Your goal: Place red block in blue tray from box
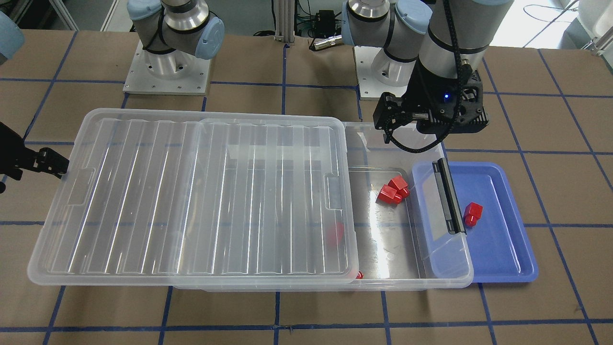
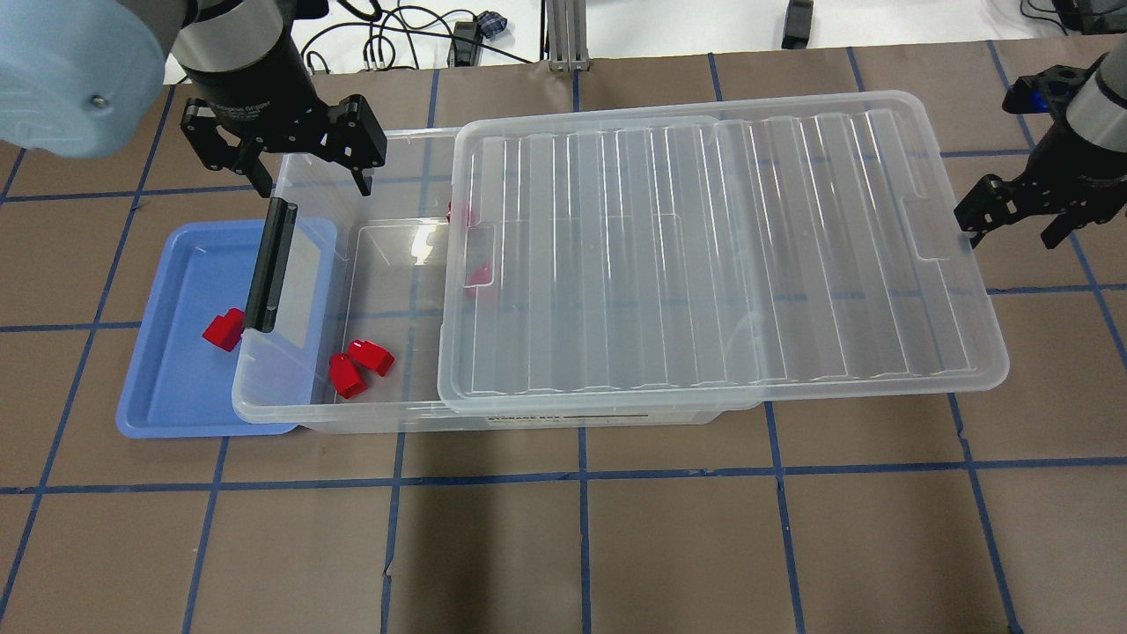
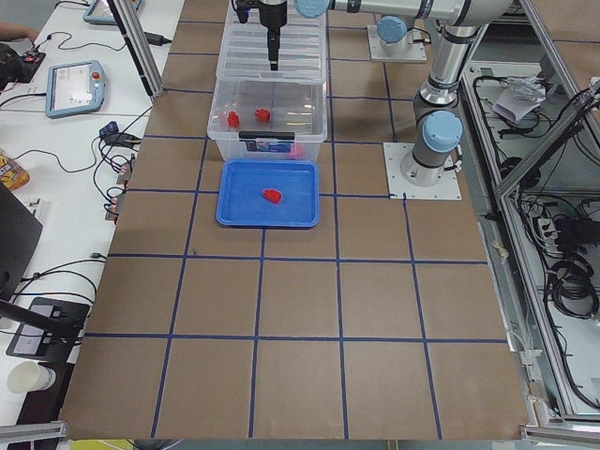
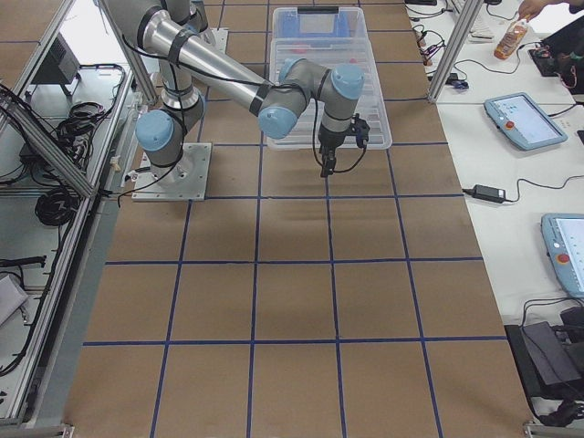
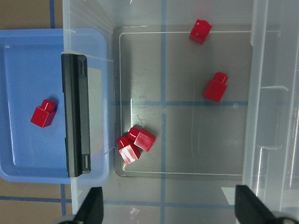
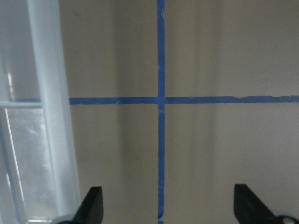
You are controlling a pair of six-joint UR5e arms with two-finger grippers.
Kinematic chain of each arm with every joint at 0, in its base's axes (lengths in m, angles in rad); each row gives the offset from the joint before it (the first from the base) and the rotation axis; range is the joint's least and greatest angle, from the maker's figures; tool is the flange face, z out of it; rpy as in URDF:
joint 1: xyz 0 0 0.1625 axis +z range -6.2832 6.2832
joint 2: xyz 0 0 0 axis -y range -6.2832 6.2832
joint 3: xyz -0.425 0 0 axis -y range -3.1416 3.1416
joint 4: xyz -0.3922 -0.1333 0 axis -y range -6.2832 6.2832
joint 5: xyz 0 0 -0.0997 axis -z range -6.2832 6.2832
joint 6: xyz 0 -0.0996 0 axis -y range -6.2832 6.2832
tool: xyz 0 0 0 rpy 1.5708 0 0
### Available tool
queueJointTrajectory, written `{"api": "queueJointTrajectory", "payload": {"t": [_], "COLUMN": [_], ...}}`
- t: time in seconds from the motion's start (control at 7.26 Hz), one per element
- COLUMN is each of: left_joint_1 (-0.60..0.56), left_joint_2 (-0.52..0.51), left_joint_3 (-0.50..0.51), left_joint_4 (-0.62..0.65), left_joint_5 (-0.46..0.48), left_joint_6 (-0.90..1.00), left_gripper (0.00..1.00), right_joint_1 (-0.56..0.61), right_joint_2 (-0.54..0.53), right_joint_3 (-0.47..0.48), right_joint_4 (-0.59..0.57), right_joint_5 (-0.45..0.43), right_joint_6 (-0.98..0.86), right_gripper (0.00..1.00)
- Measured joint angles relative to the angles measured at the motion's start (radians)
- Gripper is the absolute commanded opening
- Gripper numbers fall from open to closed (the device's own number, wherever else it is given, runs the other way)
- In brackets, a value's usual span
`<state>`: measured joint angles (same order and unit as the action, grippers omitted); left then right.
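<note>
One red block [image 2: 224,328] lies in the blue tray [image 2: 167,396], also seen in the left wrist view [image 5: 43,113]. The tray is tucked partly under the left end of the clear box [image 2: 396,414]. The box's lid [image 2: 704,246] is slid toward my right, so the left end is open. Two red blocks [image 2: 359,365] lie together there, and two more [image 5: 215,87] lie apart, partly under the lid. My left gripper [image 2: 308,180] is open and empty above the box's far left corner. My right gripper [image 2: 1012,229] is open and empty beyond the lid's right end.
A black latch clip [image 2: 271,264] sits on the box's left end wall, over the tray's edge. The lid overhangs the box on the right. Both arm bases [image 1: 167,72] stand behind the box. Brown table with blue tape lines [image 2: 581,475] lies in front.
</note>
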<state>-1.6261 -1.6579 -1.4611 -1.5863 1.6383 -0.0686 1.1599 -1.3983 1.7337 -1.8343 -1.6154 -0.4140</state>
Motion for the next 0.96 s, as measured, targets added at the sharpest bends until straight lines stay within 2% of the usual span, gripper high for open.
{"api": "queueJointTrajectory", "payload": {"t": [0.41,0.69,0.96], "left_joint_1": [-0.001,-0.001,0.004], "left_joint_2": [-0.001,0.005,0.018], "left_joint_3": [-0.001,-0.004,-0.005], "left_joint_4": [0.001,0.002,0.002], "left_joint_5": [0.0,0.004,0.015], "left_joint_6": [-0.001,0.0,0.007], "left_gripper": [1.0,1.0,1.0], "right_joint_1": [0.092,0.18,0.209], "right_joint_2": [-0.016,-0.02,-0.025], "right_joint_3": [0.003,0.0,-0.002], "right_joint_4": [-0.005,-0.005,-0.001], "right_joint_5": [0.04,0.031,0.025], "right_joint_6": [0.092,0.165,0.183], "right_gripper": [1.0,1.0,1.0]}}
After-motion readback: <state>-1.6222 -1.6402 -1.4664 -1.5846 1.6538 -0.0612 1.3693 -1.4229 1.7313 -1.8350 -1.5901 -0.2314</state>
